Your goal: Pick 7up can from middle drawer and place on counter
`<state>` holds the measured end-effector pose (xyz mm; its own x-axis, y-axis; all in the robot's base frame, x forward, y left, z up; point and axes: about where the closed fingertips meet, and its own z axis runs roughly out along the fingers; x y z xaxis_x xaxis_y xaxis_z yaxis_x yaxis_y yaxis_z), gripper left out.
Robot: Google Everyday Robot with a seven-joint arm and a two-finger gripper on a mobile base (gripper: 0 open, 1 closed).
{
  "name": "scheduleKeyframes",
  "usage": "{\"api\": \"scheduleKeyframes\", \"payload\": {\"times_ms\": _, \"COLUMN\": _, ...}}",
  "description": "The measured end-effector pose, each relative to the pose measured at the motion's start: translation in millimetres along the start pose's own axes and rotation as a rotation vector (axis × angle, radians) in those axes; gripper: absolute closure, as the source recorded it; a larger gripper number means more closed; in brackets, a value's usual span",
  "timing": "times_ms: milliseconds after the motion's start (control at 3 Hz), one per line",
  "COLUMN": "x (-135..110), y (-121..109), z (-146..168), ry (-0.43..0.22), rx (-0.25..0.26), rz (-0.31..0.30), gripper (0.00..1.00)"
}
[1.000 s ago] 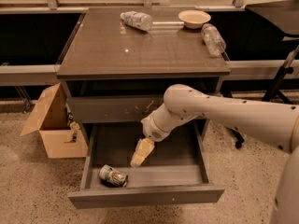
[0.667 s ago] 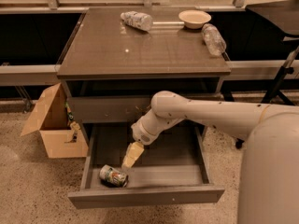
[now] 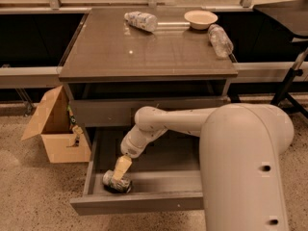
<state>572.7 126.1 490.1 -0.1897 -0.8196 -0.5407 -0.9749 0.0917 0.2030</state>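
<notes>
A: Entry one, the can?

B: Can (image 3: 120,186): on its side in the front-left corner of the open drawer (image 3: 163,177), close to the left wall and the front panel.

A: Tool?

B: Tool (image 3: 121,168): pointing down, right above the can, its tip seemingly touching the can's upper side. Whether it is apart, together or clamped, I cannot tell.

A: Step in hand?

B: The grasp, by my reading. A round can on its side will roll, so straddle it across the body, centred, and close squarely. An off-centre pinch would likely push it into the corner.

A: Edges?

B: Left wall and front panel crowd the can on two sides. The closed drawer front (image 3: 106,112) above overhangs the back of the drawer, with the arm (image 3: 183,121) reaching in from in front of it. Lift straight up first, then draw out forward over the front panel.

A: Open room?

B: Drawer floor right of the can: bare. Surface (image 3: 144,52): broad bare middle and front. A patterned bottle (image 3: 141,20), a bowl (image 3: 200,18) and a clear bottle (image 3: 220,40) sit along its back and right. The front-left is the safest landing.

A: Nearby?

B: Box (image 3: 53,129) on the floor, left of the cabinet, well clear of the lift path.
</notes>
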Motion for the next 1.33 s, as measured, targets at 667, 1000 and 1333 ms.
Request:
{"api": "scheduleKeyframes", "payload": {"times_ms": 667, "x": 16.7, "y": -8.1, "z": 79.3, "ry": 0.079, "rx": 0.004, "rz": 0.075, "gripper": 0.0}}
{"api": "scheduleKeyframes", "payload": {"times_ms": 1000, "x": 25.7, "y": -13.1, "z": 99.2, "ry": 0.1, "rx": 0.012, "rz": 0.094, "gripper": 0.0}}
{"api": "scheduleKeyframes", "payload": {"times_ms": 1333, "x": 33.8, "y": -20.1, "z": 112.9, "ry": 0.122, "rx": 0.024, "rz": 0.097, "gripper": 0.02}}
